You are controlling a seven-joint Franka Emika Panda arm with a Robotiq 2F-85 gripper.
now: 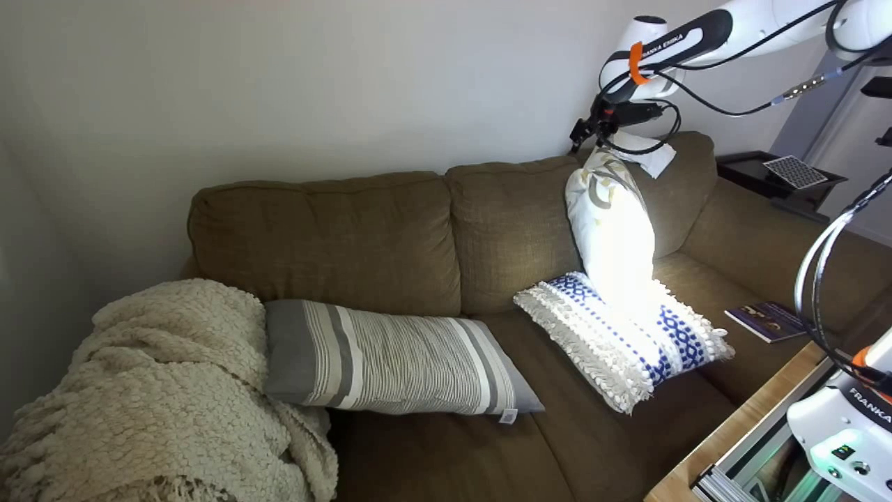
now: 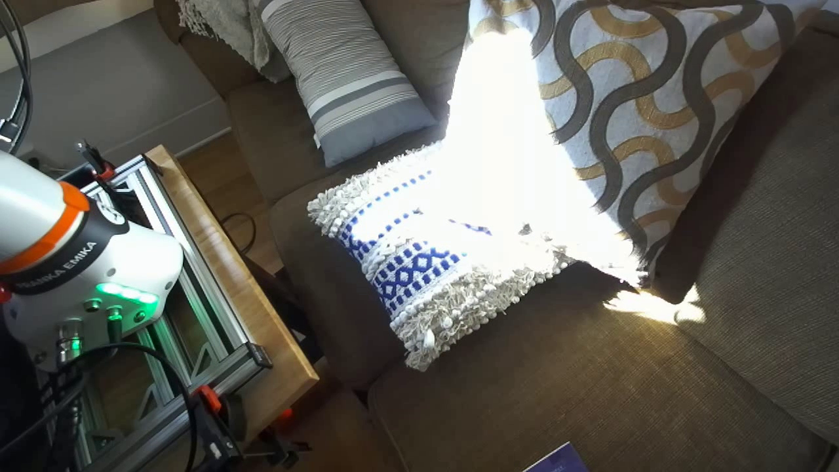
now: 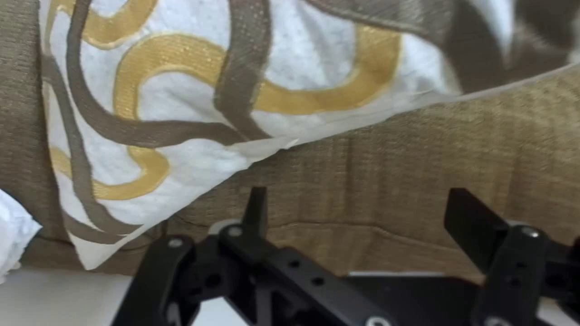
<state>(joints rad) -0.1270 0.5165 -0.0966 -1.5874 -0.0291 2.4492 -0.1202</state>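
Observation:
My gripper [image 3: 359,192] is open with nothing between its fingers. In an exterior view the gripper [image 1: 587,136] is at the top of the couch back, by the upper corner of a white pillow [image 1: 608,199] with grey and gold wavy bands. In the wrist view this pillow [image 3: 181,102] lies above and left of the fingers, apart from them in the picture. It also shows in an exterior view [image 2: 629,118], leaning on the couch back. Brown couch fabric [image 3: 353,181] shows between the fingers. A white cloth [image 1: 656,162] lies on the couch back beside the gripper; its edge shows in the wrist view [image 3: 13,231].
A blue-and-white fringed pillow [image 1: 592,328] lies on the seat under strong light. A grey striped pillow [image 1: 404,362] and a cream blanket [image 1: 160,390] lie farther along. A book [image 1: 766,321] is on the seat. A dark tray [image 1: 742,171] stands beyond the armrest.

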